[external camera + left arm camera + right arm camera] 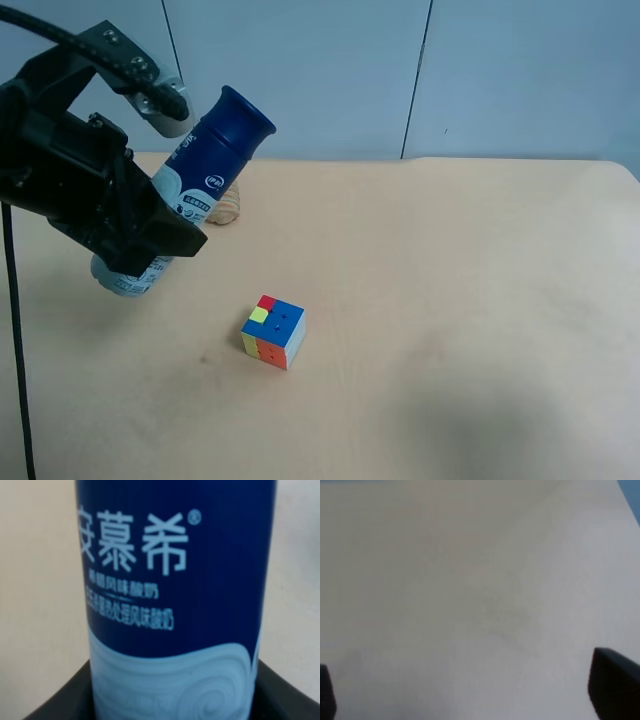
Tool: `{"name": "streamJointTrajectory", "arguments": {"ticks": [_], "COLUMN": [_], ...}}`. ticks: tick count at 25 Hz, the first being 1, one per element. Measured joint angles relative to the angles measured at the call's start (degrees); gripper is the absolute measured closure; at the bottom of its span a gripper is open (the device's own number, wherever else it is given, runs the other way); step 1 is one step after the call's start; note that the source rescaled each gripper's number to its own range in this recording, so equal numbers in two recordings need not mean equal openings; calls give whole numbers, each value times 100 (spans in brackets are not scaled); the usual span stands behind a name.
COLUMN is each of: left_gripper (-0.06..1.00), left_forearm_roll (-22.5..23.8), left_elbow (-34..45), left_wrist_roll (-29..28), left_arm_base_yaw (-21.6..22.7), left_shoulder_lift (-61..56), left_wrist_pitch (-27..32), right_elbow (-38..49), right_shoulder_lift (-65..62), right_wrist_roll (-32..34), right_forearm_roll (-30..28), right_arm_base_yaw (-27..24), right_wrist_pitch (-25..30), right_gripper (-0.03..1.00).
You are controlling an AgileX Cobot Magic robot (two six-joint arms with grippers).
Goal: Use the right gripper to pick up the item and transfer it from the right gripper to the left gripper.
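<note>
You are seeing the left gripper (160, 228) covering the item's (215, 150) middle, and the item is hiding most of the wooden piece (228, 205) behind it. The left wrist view is cropping off its cap and base. The right gripper's (470, 692) fingertips (615, 686) are showing only as blurred dark corners, cut by the picture's edge.

We see the bottle (175, 580) filling the view, its navy label printed with white characters above a pale swirled band. The left hand (172, 702) grips it, black fingers (292, 692) pressed against either side. Beige tabletop (35, 580) shows behind the bottle.
</note>
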Motion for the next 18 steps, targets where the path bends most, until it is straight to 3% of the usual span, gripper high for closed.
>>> {"name": "streamJointTrajectory", "arguments": {"ticks": [10,18], "left_gripper": [89,89], "left_forearm_roll": [859,896], "left_elbow": [-937,-1857], "left_wrist_roll": [-1213,-1514], "left_arm_base_yaw": [89,1157], "left_shoulder_lift": [812,1127], "left_wrist_pitch": [1084,2237], "right_elbow": [0,0], "right_shoulder_lift": [0,0], "right_wrist_roll": [0,0], "right_forearm_roll": [0,0], "right_arm_base_yaw": [0,0], "right_wrist_pitch": [0,0], "right_gripper": [-3,-3]}}
